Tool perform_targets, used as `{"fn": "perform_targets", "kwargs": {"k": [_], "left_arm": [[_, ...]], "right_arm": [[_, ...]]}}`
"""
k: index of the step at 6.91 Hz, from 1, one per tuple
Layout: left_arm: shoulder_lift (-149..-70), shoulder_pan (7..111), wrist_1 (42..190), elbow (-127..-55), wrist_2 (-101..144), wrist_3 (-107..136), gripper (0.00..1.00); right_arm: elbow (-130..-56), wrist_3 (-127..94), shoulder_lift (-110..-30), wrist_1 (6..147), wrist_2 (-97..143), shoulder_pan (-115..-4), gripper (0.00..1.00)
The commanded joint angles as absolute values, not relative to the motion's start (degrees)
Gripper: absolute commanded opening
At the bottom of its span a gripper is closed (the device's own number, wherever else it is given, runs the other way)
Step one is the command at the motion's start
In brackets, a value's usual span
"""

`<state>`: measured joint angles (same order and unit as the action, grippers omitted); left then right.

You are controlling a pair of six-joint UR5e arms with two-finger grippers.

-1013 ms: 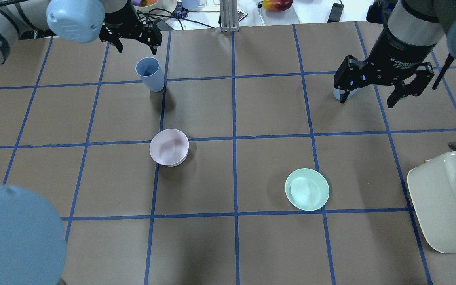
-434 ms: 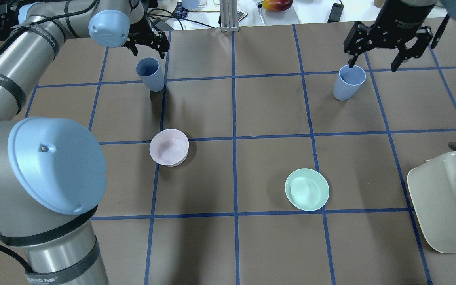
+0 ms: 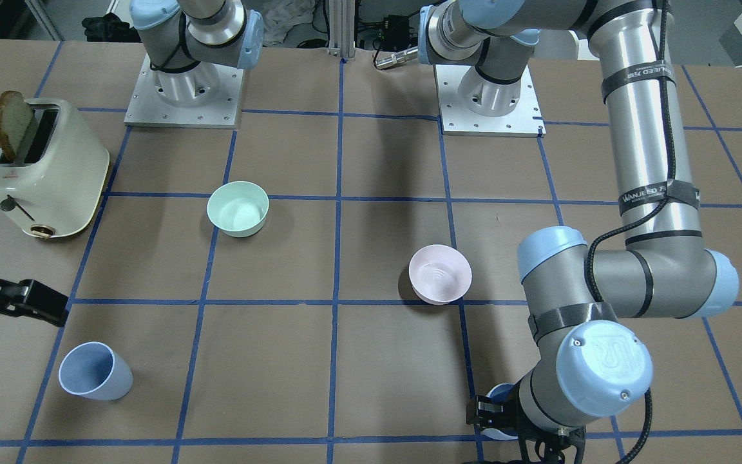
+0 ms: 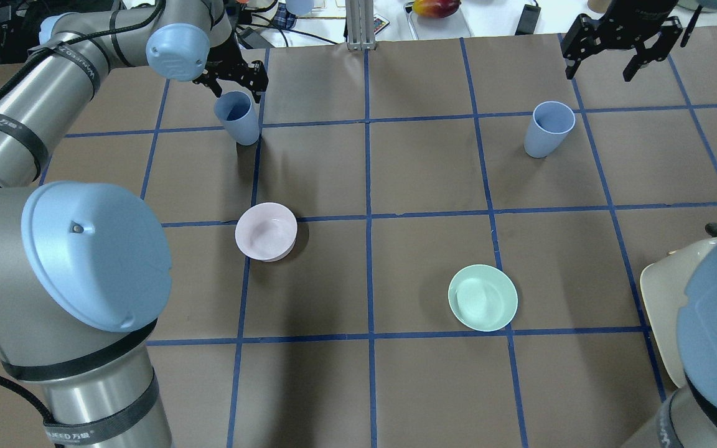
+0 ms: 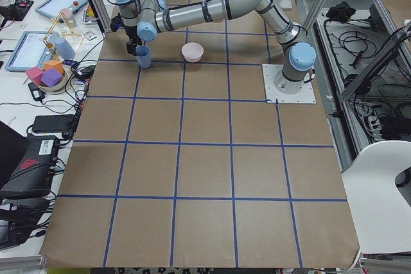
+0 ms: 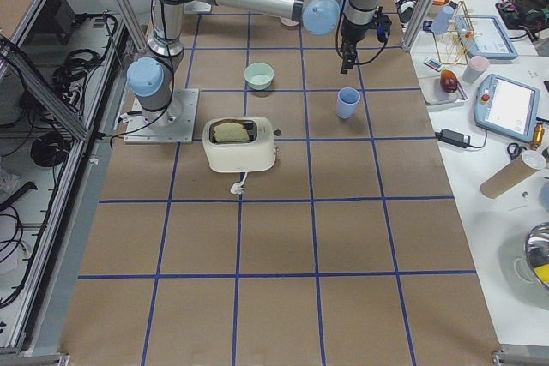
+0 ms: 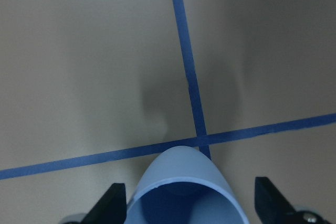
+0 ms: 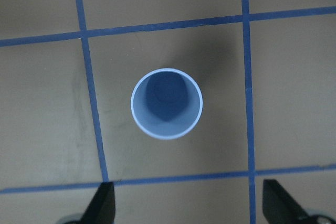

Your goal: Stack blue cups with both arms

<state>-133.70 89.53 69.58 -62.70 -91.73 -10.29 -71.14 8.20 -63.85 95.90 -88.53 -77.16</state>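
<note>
The left gripper [image 4: 238, 93] has come down, and its open jaws now stand on both sides of the first blue cup [image 4: 238, 124], beyond the pink bowl [image 4: 266, 231]. The right gripper [image 4: 598, 73], also spread and empty, has moved above the second blue cup [image 4: 547, 130], far right of this bowl. Probably the left grasp comes first.

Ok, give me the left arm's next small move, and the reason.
Probably lower the left gripper slightly, then close it. Its jaws are open on either side of the left blue cup, near its rim and seemingly not touching, and the cup stands upright, so a grasp looks ready.
</note>
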Motion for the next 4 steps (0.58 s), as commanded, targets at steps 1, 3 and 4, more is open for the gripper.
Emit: {"fn": "perform_targets", "kwargs": {"k": [1,3,4], "left_arm": [[-133.5,89.5,69.5,-62.6,-91.8,-10.2,0.91],[-132.9,89.9,70.2,-62.4,-91.9,-9.8,0.92],[-132.5,90.3,71.2,-62.4,-91.9,-9.5,0.92]], "right_arm": [[-70.8,8.5,-57.1,101.2,-88.6,-76.9,1.0],[-71.4,8.7,-55.1,101.3,-89.4,-76.9,1.0],[-73.0,8.7,-54.9,101.1,-89.5,-76.9,1.0]]}}
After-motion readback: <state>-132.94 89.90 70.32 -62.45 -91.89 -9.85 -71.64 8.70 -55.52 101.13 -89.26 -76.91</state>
